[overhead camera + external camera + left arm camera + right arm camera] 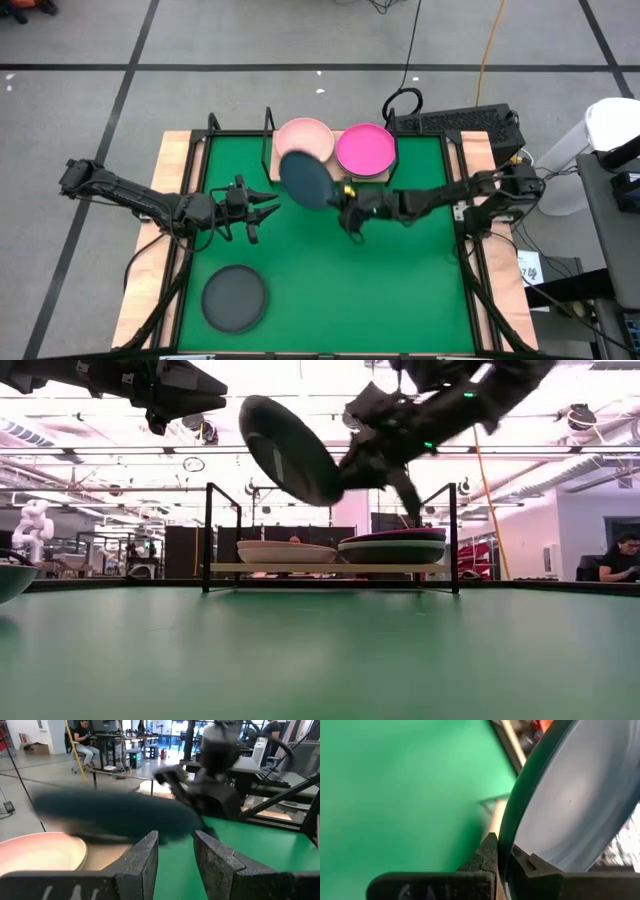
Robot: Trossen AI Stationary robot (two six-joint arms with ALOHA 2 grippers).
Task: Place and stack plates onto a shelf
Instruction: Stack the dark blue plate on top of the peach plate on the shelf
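My right gripper (340, 205) is shut on a dark grey plate (304, 180), held tilted in the air just in front of the shelf (330, 568). On the shelf board sit a light pink plate (305, 137) on the left and a hot pink plate (365, 149) on the right, the hot pink one lying on a darker plate (392, 550). A second dark grey plate (234, 298) lies flat on the green mat near the table's near left corner. My left gripper (268, 208) hovers open, left of the held plate, touching nothing. My right gripper pinches the dark plate's rim (509, 851) between its two fingers, one finger on each face. The fingers come slanting down from the table's right. The plate is lifted clear and stands steeply tilted (290, 450), above the height of the shelf's plates.
The shelf's black wire posts (208, 535) rise at its ends. Wooden border strips (170, 150) edge the green mat (330, 290). A keyboard (460, 122) and cables lie beyond the far right corner. People sit in the room behind.
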